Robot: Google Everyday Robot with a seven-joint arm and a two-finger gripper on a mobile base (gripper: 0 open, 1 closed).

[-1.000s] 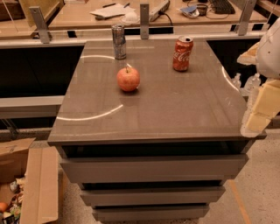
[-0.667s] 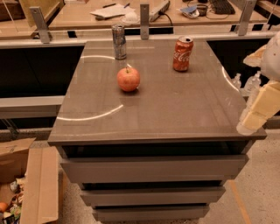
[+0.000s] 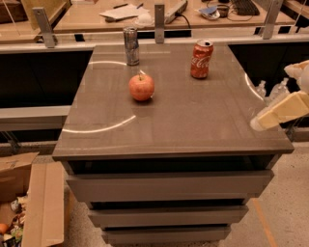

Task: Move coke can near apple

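Observation:
The red coke can (image 3: 201, 59) stands upright near the back right of the grey tabletop (image 3: 183, 125). The red-orange apple (image 3: 141, 87) sits left of it and closer to the front, about a can's height or more apart from it. My gripper (image 3: 280, 113), cream-coloured, hangs at the right edge of the view beside the table's right edge. It is well to the right of the can and closer to the front, touching nothing and holding nothing I can see.
A silver-grey can (image 3: 131, 46) stands at the back, just behind the apple. Drawers (image 3: 169, 185) sit below the top. An open cardboard box (image 3: 29, 202) lies on the floor at the left. Plastic bottles (image 3: 270, 91) stand to the right. A bench with papers (image 3: 125, 12) runs behind.
My gripper has dropped a little and swung more level, its tip pointing toward the table's right edge. The cans and apple have not moved.

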